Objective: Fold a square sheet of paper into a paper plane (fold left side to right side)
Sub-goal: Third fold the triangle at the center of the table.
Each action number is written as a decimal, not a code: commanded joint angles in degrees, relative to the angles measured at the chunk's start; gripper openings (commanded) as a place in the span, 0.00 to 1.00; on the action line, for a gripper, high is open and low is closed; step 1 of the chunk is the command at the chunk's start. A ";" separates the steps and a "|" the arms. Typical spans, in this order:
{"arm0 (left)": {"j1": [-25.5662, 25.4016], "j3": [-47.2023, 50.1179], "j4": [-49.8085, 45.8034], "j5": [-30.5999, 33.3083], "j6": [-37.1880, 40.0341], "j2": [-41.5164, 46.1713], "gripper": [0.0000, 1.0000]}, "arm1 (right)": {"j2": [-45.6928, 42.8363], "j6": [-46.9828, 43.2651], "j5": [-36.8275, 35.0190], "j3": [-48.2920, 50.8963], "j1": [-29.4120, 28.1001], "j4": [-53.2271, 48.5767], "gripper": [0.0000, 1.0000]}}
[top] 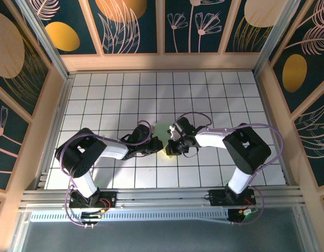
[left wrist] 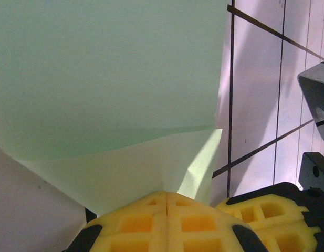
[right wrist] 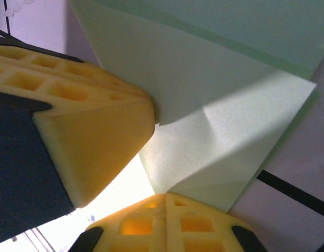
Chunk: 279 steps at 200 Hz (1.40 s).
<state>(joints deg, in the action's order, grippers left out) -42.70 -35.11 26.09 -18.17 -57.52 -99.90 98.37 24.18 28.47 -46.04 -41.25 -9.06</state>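
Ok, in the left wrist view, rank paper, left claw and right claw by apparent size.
Largest: paper, by far.
Then left claw and right claw: alike, both cropped, left nearer the camera, so unranked.

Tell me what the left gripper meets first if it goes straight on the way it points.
The square sheet of paper: its folded flap lies right at the left gripper's shut tips, seemingly touching already.
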 commanded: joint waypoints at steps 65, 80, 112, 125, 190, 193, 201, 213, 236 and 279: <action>10.39 1.62 -4.66 8.24 6.11 -1.57 0.00 | 4.77 -1.49 -12.12 2.98 -0.06 -7.09 0.00; 12.24 1.64 -4.66 8.72 7.57 -1.74 0.00 | 4.60 -1.31 -12.04 3.07 -0.12 -7.09 0.00; 16.08 0.25 -6.14 7.92 10.47 -1.81 0.00 | 4.55 -1.31 -11.87 3.16 -0.08 -7.09 0.00; 16.67 -0.42 -6.98 7.71 11.78 -0.71 0.00 | 4.39 -1.20 -11.79 3.15 -0.06 -6.89 0.00; 13.17 3.70 -2.92 0.65 13.92 12.00 0.00 | 3.96 -0.72 -11.26 2.98 -0.06 -6.09 0.00; 12.50 3.78 -2.69 0.27 13.92 12.15 0.00 | 3.91 -0.67 -11.24 2.98 -0.11 -6.05 0.00; 10.52 3.74 -2.23 -0.46 13.66 12.35 0.00 | 3.88 -0.58 -11.18 3.06 -0.14 -5.97 0.00; 7.96 3.57 -1.55 -1.28 12.89 11.68 0.00 | 3.82 -0.54 -11.08 3.06 -0.15 -5.71 0.00; 5.23 3.12 0.25 -2.13 11.08 9.31 0.00 | 3.93 -0.53 -11.24 3.00 -0.07 -5.75 0.00; 3.95 0.59 1.63 -3.57 11.06 3.76 0.00 | 4.20 -0.54 -11.00 2.89 -0.23 -5.65 0.00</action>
<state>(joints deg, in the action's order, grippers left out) -38.26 -32.49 25.17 -19.73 -45.91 -93.43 98.30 23.97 28.38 -46.04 -41.25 -9.04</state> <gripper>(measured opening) 0.048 0.051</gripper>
